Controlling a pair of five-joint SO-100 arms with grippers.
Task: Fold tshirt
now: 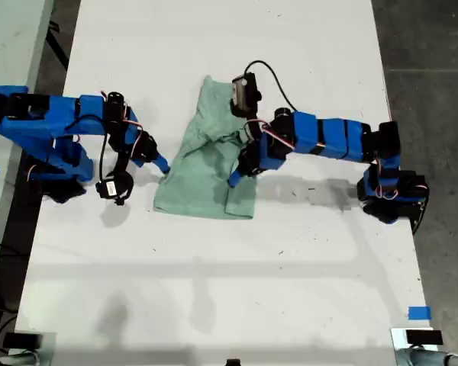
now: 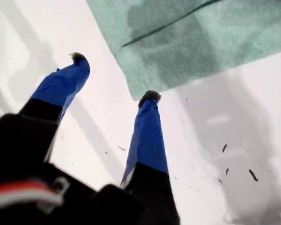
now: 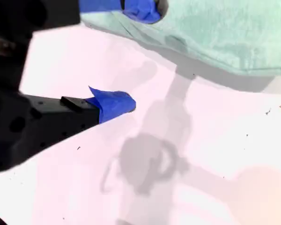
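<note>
The pale mint-green tshirt [image 1: 206, 179] lies partly folded and rumpled in the middle of the white table [image 1: 214, 290]. My first gripper [image 1: 234, 178] belongs to the arm at the exterior view's right. It hangs open over the tshirt's near right corner with nothing between its fingers. In the first wrist view the first gripper [image 2: 113, 77] has one fingertip [image 2: 150, 97] lined up with the corner of the tshirt [image 2: 201, 42]. My second gripper [image 1: 162, 165], on the arm at the exterior view's left, is open at the cloth's left edge. In the second wrist view the second gripper [image 3: 138, 56] has one finger at the tshirt [image 3: 225, 33] and the other over bare table.
The first arm's camera [image 1: 245, 92] and its cable loop [image 1: 269, 73] hang above the shirt's top. A blue tape mark [image 1: 418, 313] sits near the table's front right in the exterior view. Dark floor [image 1: 435, 76] borders the table on the right, and another surface [image 1: 11, 38] lies at the left.
</note>
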